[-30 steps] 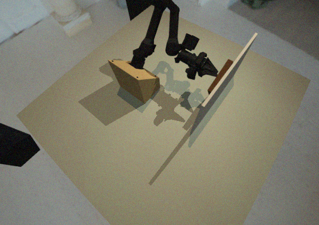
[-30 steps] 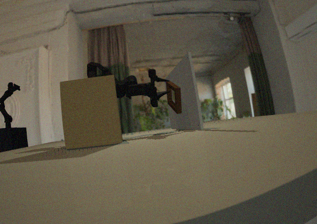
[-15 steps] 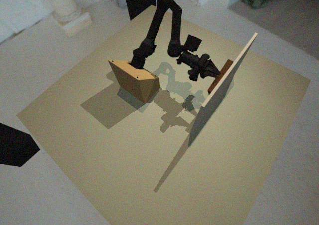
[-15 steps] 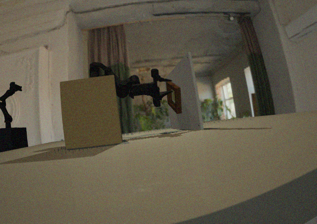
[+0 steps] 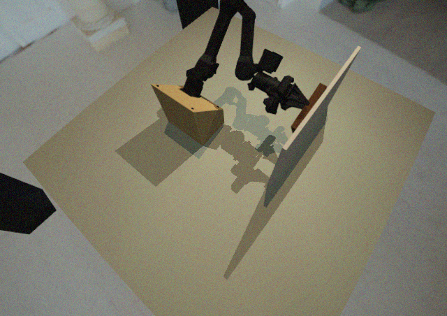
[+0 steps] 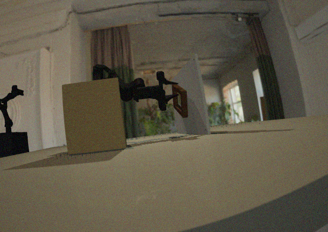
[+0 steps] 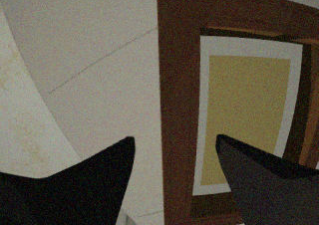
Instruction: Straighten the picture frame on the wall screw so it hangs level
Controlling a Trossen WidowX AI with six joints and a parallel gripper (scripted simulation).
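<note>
The brown picture frame (image 5: 319,92) (image 6: 184,102) (image 7: 179,86) hangs on the front of the upright grey panel (image 5: 299,164) (image 6: 196,113) (image 7: 120,111). It has a white mat and a yellow picture inside. My gripper (image 5: 307,103) (image 6: 177,89) (image 7: 175,141) is open at the frame. In the exterior view one finger is above the frame's top bar and the other is below it, level with the opening. In the wrist view that bar runs between the two fingertips, with a gap on both sides. The screw and notched strip are hidden, and I cannot tell the tilt exactly.
The arm stands on a tan box (image 5: 187,121) (image 6: 92,115) facing the panel. The tan table top (image 5: 180,233) (image 6: 185,192) lies under both. A second dark arm on a black block (image 6: 13,141) is at the far left in the exterior view. Curtains hang behind.
</note>
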